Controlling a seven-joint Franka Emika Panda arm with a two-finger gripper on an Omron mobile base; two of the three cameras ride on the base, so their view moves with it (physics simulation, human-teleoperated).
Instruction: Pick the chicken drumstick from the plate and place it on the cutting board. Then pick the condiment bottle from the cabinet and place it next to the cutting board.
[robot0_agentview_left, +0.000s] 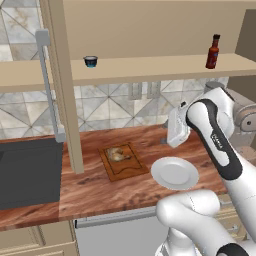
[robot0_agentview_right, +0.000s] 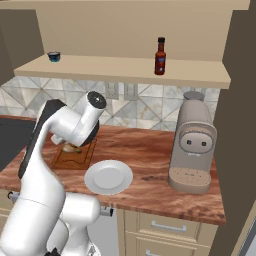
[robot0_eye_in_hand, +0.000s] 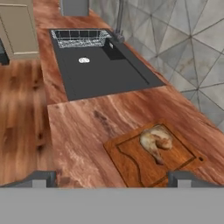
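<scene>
Our pincer (robot0_eye_in_hand: 111, 177) sits closest to the lens in the hand view, its two dark fingertips (robot0_eye_in_hand: 41, 178) standing well apart with nothing between them, so we read it as released and empty. Just beyond and below it lies the cutting board (robot0_eye_in_hand: 153, 155), and the chicken drumstick (robot0_eye_in_hand: 156, 142) rests on that board, toward its far side, bone end pointing back at us. We judge the first half of the job done.

Off to one side of the pincer, on the counter (robot0_agentview_left: 130, 137), the plate (robot0_agentview_left: 175, 173) stands bare, just beside the board but not touching it. Farther out along the counter is the dark sink (robot0_eye_in_hand: 103, 65).

Well above the pincer, on the long shelf of the cabinet (robot0_agentview_left: 150, 65), the condiment bottle (robot0_agentview_left: 213, 52) stands upright near the far end, well apart from a small blue-rimmed cup (robot0_agentview_left: 90, 61) on the same shelf. A coffee machine (robot0_agentview_right: 192, 147) stands on the counter under the bottle's end of the shelf.

We expect the bottle to be light, rigid and smooth, likely slippery and easy to tip because it is tall and slim. We would take it across the wider body below the neck, approaching level from the front, and close firmly enough that it cannot swing. Free counter beside the board looks ample for setting it down.
</scene>
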